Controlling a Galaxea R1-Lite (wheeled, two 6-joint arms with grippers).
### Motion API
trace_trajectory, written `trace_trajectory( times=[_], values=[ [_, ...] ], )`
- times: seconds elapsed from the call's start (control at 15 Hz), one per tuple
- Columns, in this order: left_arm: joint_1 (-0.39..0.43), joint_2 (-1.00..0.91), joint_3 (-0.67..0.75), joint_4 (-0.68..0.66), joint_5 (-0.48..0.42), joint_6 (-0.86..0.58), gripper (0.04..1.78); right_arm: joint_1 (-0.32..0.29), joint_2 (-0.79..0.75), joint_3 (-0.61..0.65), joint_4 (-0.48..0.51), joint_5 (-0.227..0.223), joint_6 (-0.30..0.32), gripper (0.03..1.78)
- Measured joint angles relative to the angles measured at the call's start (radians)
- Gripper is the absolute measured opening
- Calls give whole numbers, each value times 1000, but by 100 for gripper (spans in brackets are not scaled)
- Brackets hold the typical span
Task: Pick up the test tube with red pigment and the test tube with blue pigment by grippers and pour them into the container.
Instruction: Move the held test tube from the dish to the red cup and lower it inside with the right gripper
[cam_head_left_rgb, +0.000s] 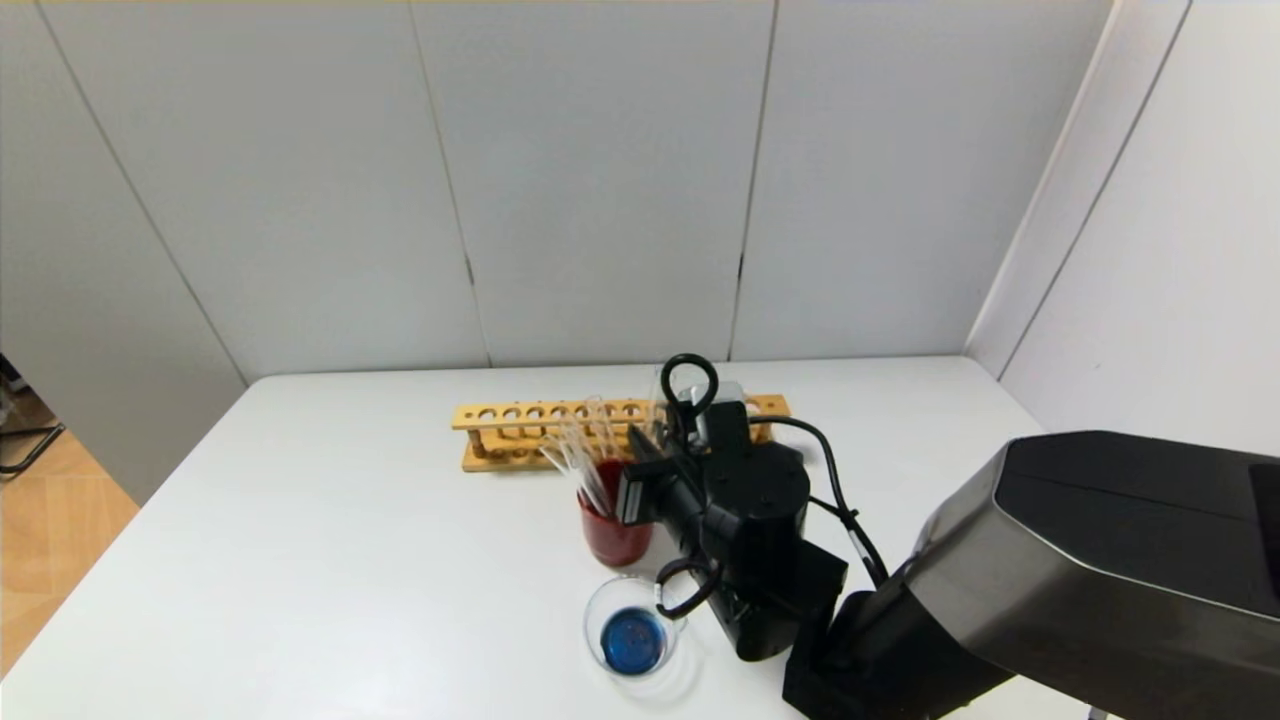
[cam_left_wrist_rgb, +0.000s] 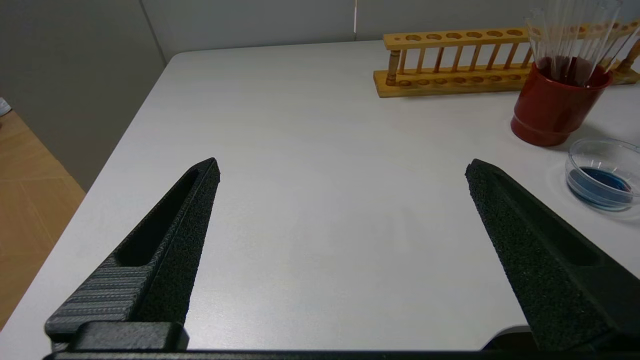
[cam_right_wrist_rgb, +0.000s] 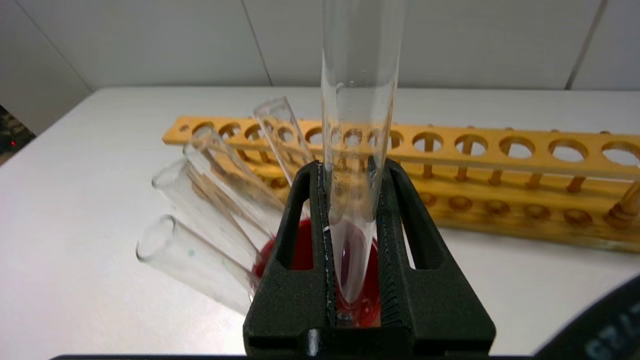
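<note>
Currently right gripper (cam_right_wrist_rgb: 352, 220) is pinching an upright clear test tube (cam_right_wrist_rgb: 357, 150) over the red cup (cam_head_left_rgb: 612, 535), frame centre; container (cam_head_left_rgb: 632, 628) is holding blue liquid below. Left gripper (cam_left_wrist_rgb: 342, 167) is hovering spread wide.

The left gripper (cam_left_wrist_rgb: 342, 167) hangs low over the white table (cam_left_wrist_rgb: 320, 150), its two black fingers (cam_left_wrist_rgb: 170, 240) spread wide apart with nothing between them. Beyond the red cup (cam_left_wrist_rgb: 555, 107), which holds several clear glass tubes (cam_left_wrist_rgb: 570, 37) leaning outward, lies the wooden rack (cam_left_wrist_rgb: 450, 62). Just beside the cup, nearer the gripper, sits the container (cam_left_wrist_rgb: 602, 172) with blue liquid in it.
</note>
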Motion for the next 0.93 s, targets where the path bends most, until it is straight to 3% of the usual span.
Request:
trace_trajectory(
  times=[0.6,0.73,0.93],
  values=[
    [0,0,0,0,0,0,174,5,39,-8,-11,5,9,39],
    [0,0,0,0,0,0,174,7,41,-10,-10,5,3,54],
    [0,0,0,0,1,0,174,8,41,-10,-11,4,7,98]
  ],
)
